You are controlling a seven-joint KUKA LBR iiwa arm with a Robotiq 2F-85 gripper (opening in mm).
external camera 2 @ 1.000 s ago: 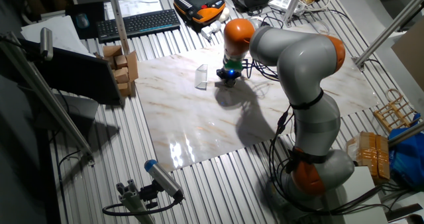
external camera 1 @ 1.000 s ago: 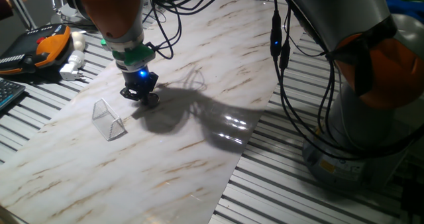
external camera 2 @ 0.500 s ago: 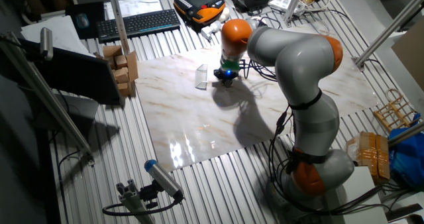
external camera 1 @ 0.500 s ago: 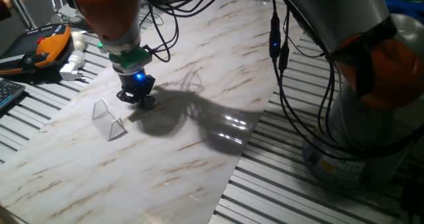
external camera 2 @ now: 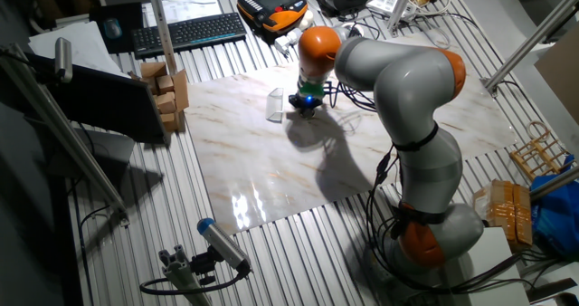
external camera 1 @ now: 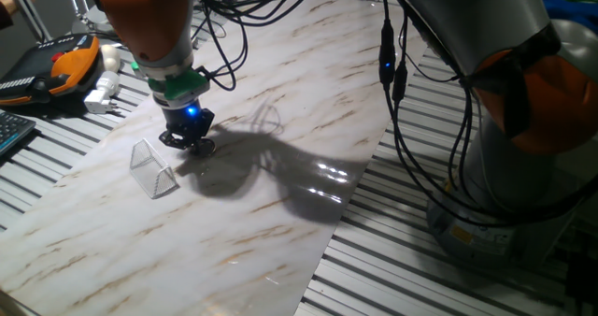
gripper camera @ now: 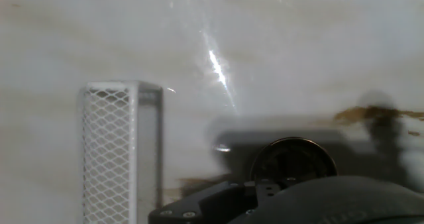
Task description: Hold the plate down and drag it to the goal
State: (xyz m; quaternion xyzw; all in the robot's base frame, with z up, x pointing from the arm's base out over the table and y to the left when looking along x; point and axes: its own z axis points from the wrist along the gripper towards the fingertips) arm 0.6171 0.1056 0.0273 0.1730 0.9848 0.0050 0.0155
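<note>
- While the claw (external camera 1: 192,144) is bearing down on the marble counter (external camera 1: 280,101), the plate (gripper camera: 292,162) is sitting directly beneath its tip, showing in the hand view as a round dark-centred disc with a bright rim.
- Plate is lying flat on the counter, just beside the goal (external camera 1: 153,168) but apart from it; a strip of bare marble is separating the two in the hand view.
- Goal is standing as a small clear tent-like wedge, its meshed face (gripper camera: 108,154) turned toward the hand camera.
- Claw state: cannot tell whether the fingers are spread or pressed together; the tip is too small in both fixed views and mostly out of frame in the hand view. Judging by the task, it is pressing on the disc from above rather than pinching it.
- Arm is reaching in near-vertical over the disc, likely so downward force is pinning the plate while it slides.
- From the other fixed view, the claw (external camera 2: 306,105) is sitting close to the goal (external camera 2: 275,106), the plate hidden under it.
- Judgement: drag is nearing its end; a short slide toward the wedge is remaining.
- Risk: thin disc slipping out from under the tip, or nudging the light wedge.
</note>
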